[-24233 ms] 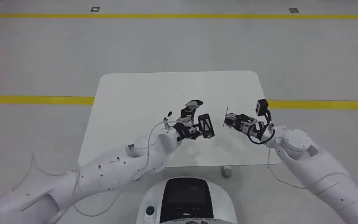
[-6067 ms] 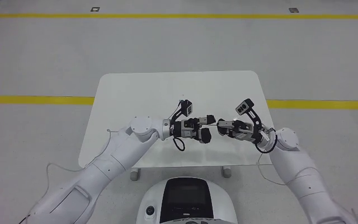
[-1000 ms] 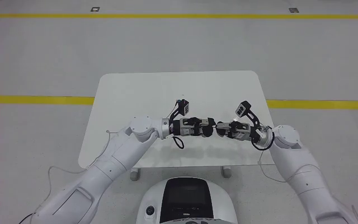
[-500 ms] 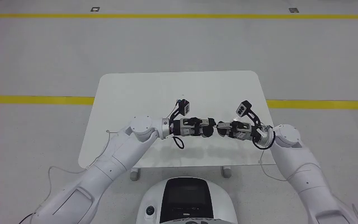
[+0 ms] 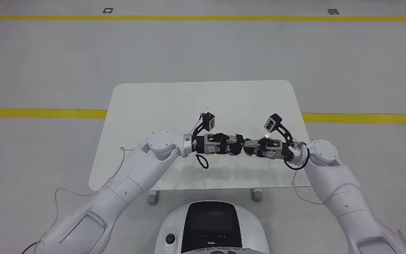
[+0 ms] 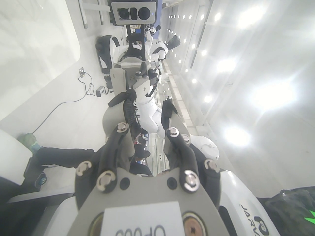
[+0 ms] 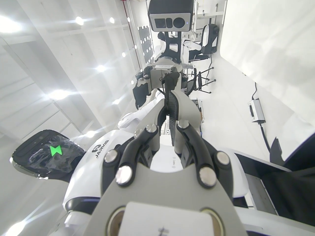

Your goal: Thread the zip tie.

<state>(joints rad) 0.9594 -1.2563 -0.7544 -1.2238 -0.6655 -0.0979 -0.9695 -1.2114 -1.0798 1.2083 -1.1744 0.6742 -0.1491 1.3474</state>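
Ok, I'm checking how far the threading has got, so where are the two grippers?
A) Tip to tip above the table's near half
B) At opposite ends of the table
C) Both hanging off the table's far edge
A: the top view shows the left gripper and the right gripper meeting tip to tip above the table, with the zip tie clamped in the right one.

The top view looks steeply down from above the arms at the white rounded-corner table [image 5: 190,101], from well off. The 2 wrist views sit close behind the left gripper [image 6: 147,109] and the right gripper [image 7: 169,101] and face each other: one catches the right arm's black box-shaped wrist camera [image 6: 133,6], the other the left arm's wrist camera [image 7: 171,17]. All 3 share the meeting grippers.
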